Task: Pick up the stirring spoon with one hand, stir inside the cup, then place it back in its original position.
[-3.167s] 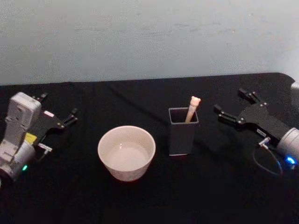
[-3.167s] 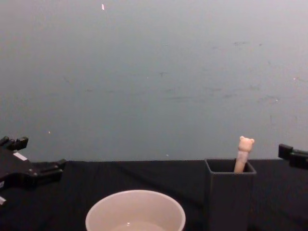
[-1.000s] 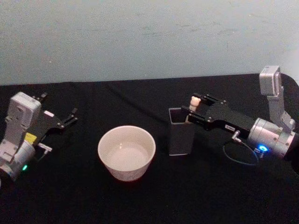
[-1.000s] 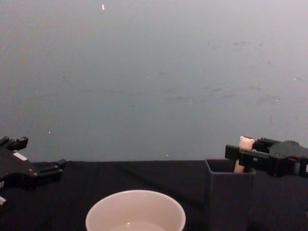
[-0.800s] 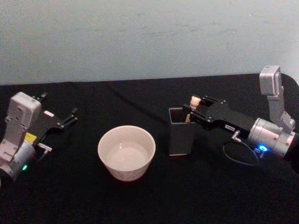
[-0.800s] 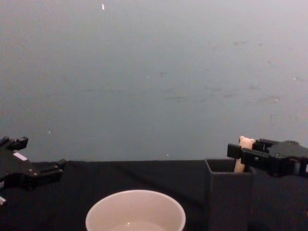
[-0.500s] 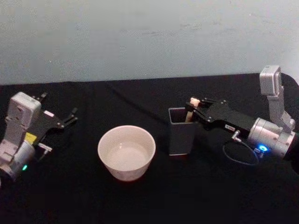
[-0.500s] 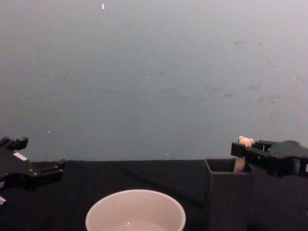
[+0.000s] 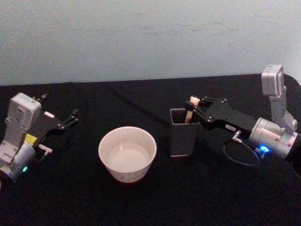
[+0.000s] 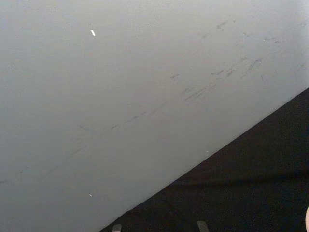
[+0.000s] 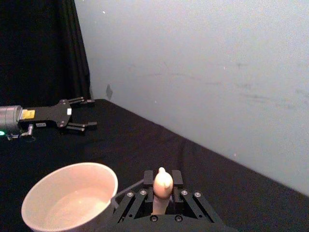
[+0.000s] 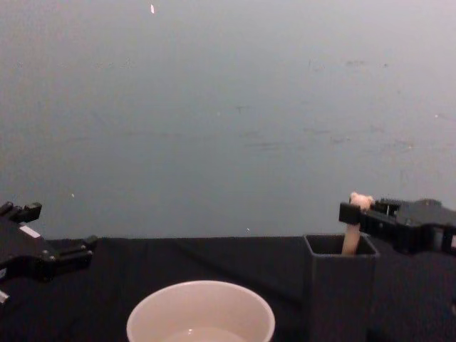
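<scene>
Stirring spoon (image 12: 350, 241) is being clamped by the right gripper (image 9: 194, 106), requiring a plumb lift from the holder (image 9: 182, 139) beneath its fingers; left gripper (image 9: 73, 117) is idling, fingers apart.

Robot lab test bench. A table (image 9: 141, 207) draped in plain black cloth, scuffed bare pale grey-blue painted wall (image 9: 141, 37) behind, black curtain (image 11: 34, 48) at one side. Grey-and-black cabled left arm (image 9: 19, 127) and right arm (image 9: 273, 139), indicator lights lit. Staged props: wide round cream cup (image 9: 127, 153), tall dark grey square holder (image 9: 182, 136).
</scene>
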`<state>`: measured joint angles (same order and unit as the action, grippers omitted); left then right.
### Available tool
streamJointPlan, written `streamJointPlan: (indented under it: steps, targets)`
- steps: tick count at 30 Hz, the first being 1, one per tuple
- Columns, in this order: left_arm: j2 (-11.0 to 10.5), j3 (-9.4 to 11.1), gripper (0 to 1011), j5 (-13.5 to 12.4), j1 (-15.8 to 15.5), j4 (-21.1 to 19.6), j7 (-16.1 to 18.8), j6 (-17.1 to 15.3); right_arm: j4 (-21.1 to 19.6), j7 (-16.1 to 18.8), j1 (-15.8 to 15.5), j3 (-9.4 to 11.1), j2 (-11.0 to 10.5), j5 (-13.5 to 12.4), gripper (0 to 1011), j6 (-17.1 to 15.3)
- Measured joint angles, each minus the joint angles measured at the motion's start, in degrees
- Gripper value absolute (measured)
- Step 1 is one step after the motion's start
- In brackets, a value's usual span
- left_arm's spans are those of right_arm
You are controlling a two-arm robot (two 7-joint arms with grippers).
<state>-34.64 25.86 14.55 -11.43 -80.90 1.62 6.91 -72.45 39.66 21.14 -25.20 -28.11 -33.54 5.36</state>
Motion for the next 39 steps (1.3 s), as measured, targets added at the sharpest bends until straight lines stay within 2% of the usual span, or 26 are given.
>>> streamJointPlan:
  steps: [7,17,25,30,36,39]
  targets:
    - [0.00,0.00,1001,0.00,0.00,0.00,0.00,0.00,-5.44,-3.43,-1.37,0.96,-1.17,2.40,215,0.88]
    - [0.00,0.00,1001,0.00,0.00,0.00,0.00,0.00,-11.83,-5.08,-3.31,2.75,-2.94,5.37,215,3.24]
    - [0.00,0.00,1002,0.00,0.00,0.00,0.00,0.00,-15.39,-5.74,-4.80,4.92,-2.96,4.92,215,4.33]
    - [0.00,0.00,1001,0.00,0.00,0.00,0.00,0.00,-16.55,-5.65,-5.00,5.59,-2.75,4.45,215,4.81]
    - [0.00,0.00,1001,0.00,0.00,0.00,0.00,0.00,-17.34,-5.05,-4.41,5.66,-2.21,4.26,215,5.15]
    - [0.00,0.00,1001,0.00,0.00,0.00,0.00,0.00,-17.19,-4.57,-3.40,4.89,-1.29,4.29,215,5.18]
